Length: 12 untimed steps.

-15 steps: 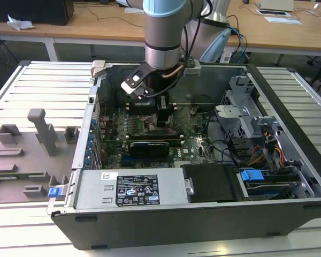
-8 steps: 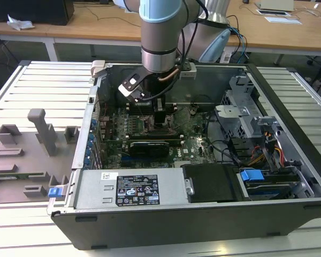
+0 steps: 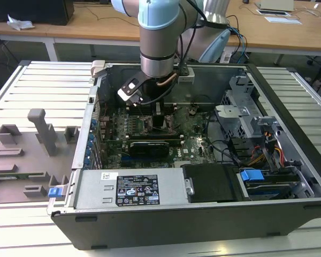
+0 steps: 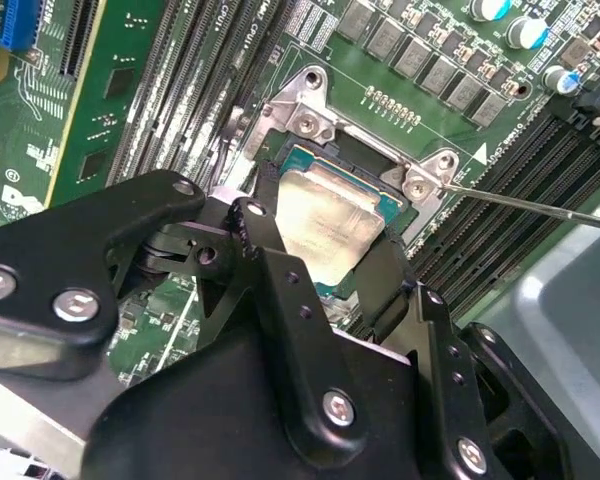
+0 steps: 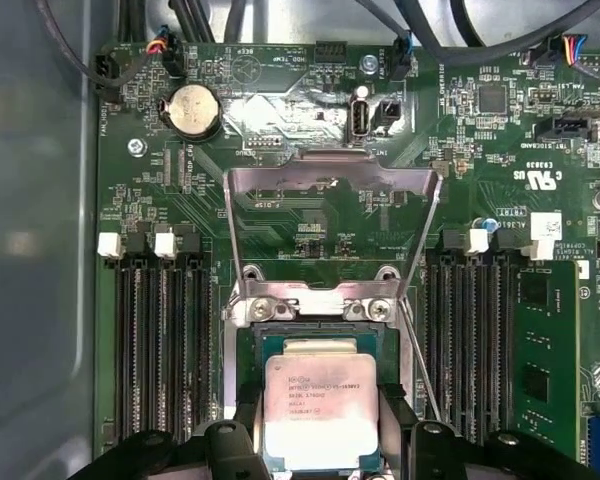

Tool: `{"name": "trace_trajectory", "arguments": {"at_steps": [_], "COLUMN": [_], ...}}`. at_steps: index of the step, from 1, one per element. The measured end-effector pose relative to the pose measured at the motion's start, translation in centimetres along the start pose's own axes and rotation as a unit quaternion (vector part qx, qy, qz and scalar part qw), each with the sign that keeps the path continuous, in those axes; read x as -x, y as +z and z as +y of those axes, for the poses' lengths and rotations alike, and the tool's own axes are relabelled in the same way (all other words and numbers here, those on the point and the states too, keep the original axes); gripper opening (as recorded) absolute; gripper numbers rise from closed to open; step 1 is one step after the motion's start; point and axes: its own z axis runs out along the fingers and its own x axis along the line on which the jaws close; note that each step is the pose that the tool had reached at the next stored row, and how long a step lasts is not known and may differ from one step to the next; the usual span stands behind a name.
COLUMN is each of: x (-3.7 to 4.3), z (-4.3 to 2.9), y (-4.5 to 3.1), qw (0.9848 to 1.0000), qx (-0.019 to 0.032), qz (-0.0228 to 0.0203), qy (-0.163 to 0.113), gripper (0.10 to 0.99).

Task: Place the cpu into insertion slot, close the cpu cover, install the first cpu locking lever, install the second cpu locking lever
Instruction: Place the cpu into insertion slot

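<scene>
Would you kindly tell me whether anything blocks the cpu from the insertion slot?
Nothing visible does: the cpu cover is swung open, clear of the insertion slot, and the cpu lies right at it.

A ribbed aluminium tabletop [image 3: 48, 80] spreads across the exterior view under even light. At 9 o'clock a grey moulded fixture plate [image 3: 21, 160] lies on it. Along 12 o'clock run wooden desks [image 3: 96, 27] on white frames, with a dark box [image 3: 37, 10] at 11 o'clock and papers [image 3: 282, 20] at 1 o'clock.
</scene>
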Motion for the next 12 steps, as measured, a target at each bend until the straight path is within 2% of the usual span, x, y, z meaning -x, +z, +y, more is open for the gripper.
{"name": "trace_trajectory", "arguments": {"at_steps": [4, 5, 7, 12], "x": [-0.01, -0.01, 0.00, -0.34], "z": [0.23, 0.23, 0.23, 0.30], "y": [0.15, 0.15, 0.08, -1.60], "qw": [1.0000, 1.0000, 1.0000, 1.0000], "qx": [0.0005, 0.0001, 0.0001, 0.0002], "qz": [0.0001, 0.0001, 0.0000, 0.0001], "qy": [0.000, 0.000, 0.000, 0.000], "gripper": [0.545, 0.620, 0.620, 0.620]}}
